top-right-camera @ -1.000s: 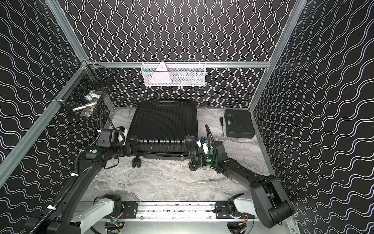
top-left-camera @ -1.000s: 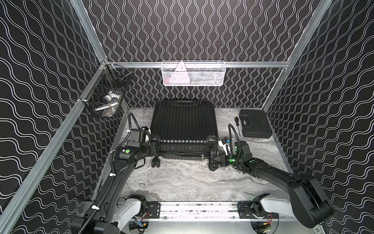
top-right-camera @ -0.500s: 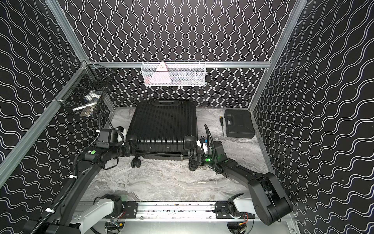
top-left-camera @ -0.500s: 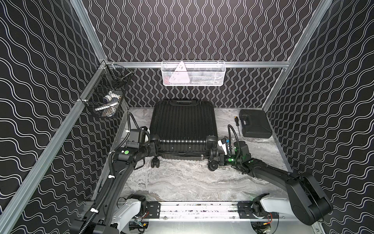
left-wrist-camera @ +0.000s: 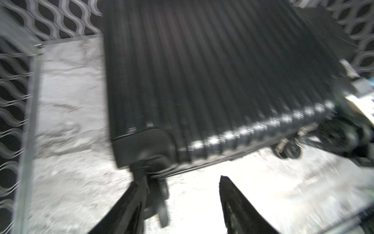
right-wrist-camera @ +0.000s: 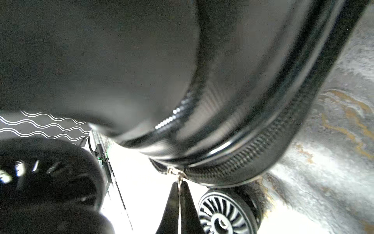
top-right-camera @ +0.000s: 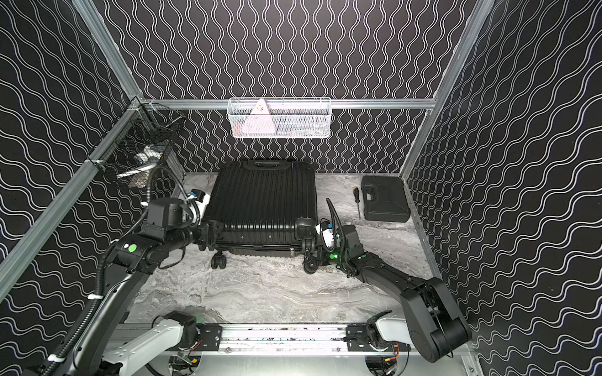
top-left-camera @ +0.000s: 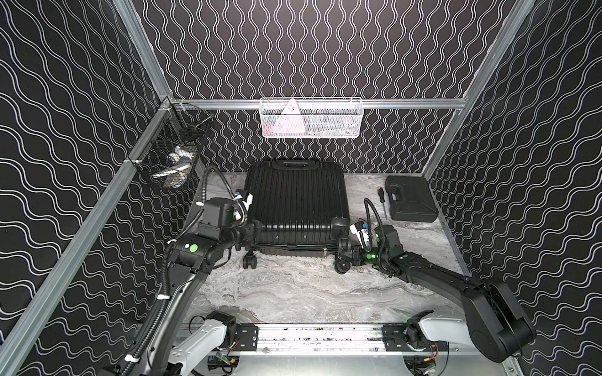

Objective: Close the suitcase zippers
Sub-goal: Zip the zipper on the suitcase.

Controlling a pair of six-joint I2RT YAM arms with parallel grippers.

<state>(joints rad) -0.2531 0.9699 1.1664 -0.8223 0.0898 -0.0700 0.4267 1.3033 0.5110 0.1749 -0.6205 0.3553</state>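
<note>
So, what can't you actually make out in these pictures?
White wire basket contents, both top views: too small behind the mesh.
Suitcase back and side zippers, both top views: hidden by its lid.
Suitcase ribs, left wrist view: smeared by motion blur.
Zipper beyond the zipper pull pinched in the right gripper, right wrist view: blurred, cut off by the edge.

Motion blur smears the left wrist view; the rim of the ribbed black hard-shell suitcase (left-wrist-camera: 202, 81) is lost to us. In the right wrist view the small metal zipper pull (right-wrist-camera: 179, 177) disappears between the right gripper's (right-wrist-camera: 179, 185) pressed tips, and the frame edge cuts a spoked black caster wheel (right-wrist-camera: 224, 216). In both top views that pull is too small to make out.
</note>
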